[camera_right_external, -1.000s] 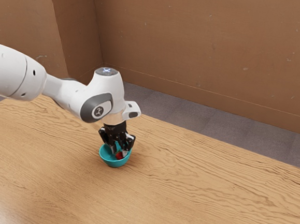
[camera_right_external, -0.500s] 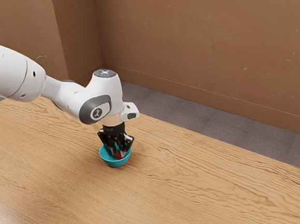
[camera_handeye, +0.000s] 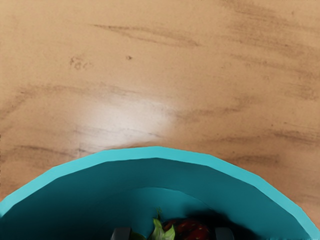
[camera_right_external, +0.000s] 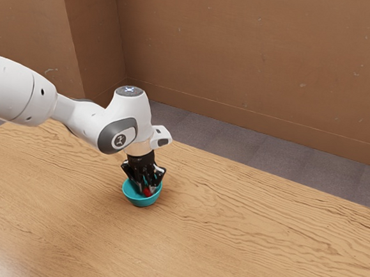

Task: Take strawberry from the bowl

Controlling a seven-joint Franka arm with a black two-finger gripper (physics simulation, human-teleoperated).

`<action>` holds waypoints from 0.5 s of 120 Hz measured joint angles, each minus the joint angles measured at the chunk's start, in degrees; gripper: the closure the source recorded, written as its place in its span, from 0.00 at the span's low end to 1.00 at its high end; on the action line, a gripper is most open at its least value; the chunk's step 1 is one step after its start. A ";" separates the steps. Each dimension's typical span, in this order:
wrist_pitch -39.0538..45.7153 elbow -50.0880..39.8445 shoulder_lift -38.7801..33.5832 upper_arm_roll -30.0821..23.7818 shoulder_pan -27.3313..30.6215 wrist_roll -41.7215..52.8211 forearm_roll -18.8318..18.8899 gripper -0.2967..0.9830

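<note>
My gripper [camera_right_external: 147,189] reaches down into the teal bowl [camera_right_external: 142,200] on the wooden table. Low in the bowl, the red strawberry [camera_right_external: 147,192] shows at the gripper's lower end. In the wrist view, the strawberry [camera_handeye: 192,230], with green leaves beside its dark red body, lies in the area of the gripper [camera_handeye: 173,234], inside the teal bowl [camera_handeye: 159,152]. Its lower part is hidden, and whether it is gripped cannot be made out.
Bare wood of the table [camera_right_external: 254,240] surrounds the bowl. Beyond the table's far edge are a grey floor [camera_right_external: 236,146] and a brown wall [camera_right_external: 255,60].
Since a second ago my hand has moved slightly down and toward the exterior view's left. During the last half second it has barely moved, and the bowl has stayed put.
</note>
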 joint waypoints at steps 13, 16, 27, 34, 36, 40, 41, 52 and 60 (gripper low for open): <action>0.01 -0.31 -0.72 0.00 0.00 -0.55 0.03 0.76; -0.02 -0.35 -0.88 0.00 0.00 -0.68 0.04 0.77; -0.13 -0.73 -1.68 -0.01 0.03 -1.11 0.07 0.77; -0.18 -1.49 -2.79 -0.05 0.06 -1.36 0.08 0.77; -0.19 -1.69 -3.15 -0.06 0.05 -1.43 0.08 0.77; -0.21 -2.17 -3.99 -0.11 0.05 -1.57 0.09 0.77; -0.22 -2.31 -4.24 -0.13 0.05 -1.61 0.09 0.77; -0.28 -3.38 -6.42 -0.35 0.03 -1.99 -0.01 0.77; -0.33 -3.85 -8.06 -0.80 0.03 -2.21 -0.13 0.77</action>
